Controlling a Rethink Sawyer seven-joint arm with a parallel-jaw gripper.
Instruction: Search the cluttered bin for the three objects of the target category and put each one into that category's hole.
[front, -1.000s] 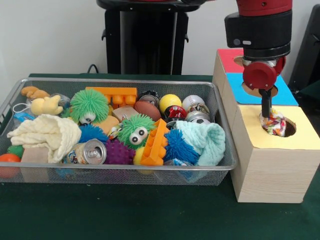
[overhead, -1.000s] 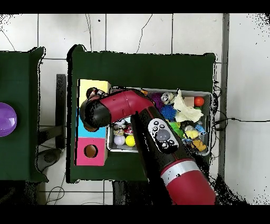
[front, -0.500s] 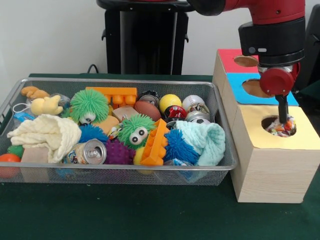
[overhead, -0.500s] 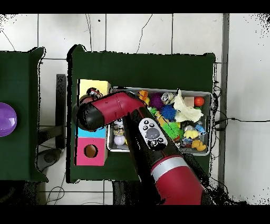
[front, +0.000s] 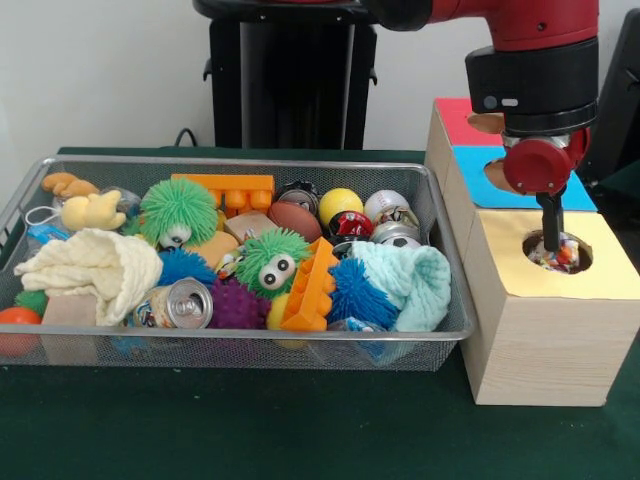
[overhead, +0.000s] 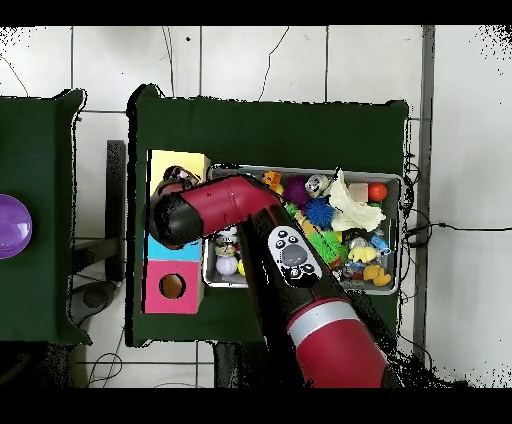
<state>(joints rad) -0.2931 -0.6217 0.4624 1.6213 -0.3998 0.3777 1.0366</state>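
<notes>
Gripper (front: 551, 240) — it stands over the yellow hole (front: 557, 252) of the wooden box (front: 545, 330), its dark tip reaching down to the hole's rim. You see only one narrow black finger shape; whether the fingers are spread or pinching cannot be told.

Task item — a multicoloured crumpled object (front: 556, 258) lies inside the yellow hole, directly under and beside the tip. Contact between the two is not clear, and what the object is cannot be made out.

Box — three coloured tops in a row: yellow nearest you, blue (front: 530, 180) in the middle, red (front: 462, 118) farthest. The arm (front: 530, 70) covers part of the blue and red holes in the front view; from overhead it hides much of the blue section.

Wire bin (front: 200, 345), your count:
- two green fuzzy toys with eyes (front: 272, 258)
- two blue spiky balls (front: 360, 293)
- one purple spiky ball (front: 238, 305)
- two orange building blocks (front: 312, 285)
- several drink cans (front: 178, 304)
- one cream cloth (front: 95, 268)
- one mint cloth (front: 412, 280)
- one yellow ball (front: 340, 205)
- one baseball (front: 385, 205)
- one toy football (front: 294, 220)

Several smaller pieces beneath are buried and unidentifiable.
</notes>
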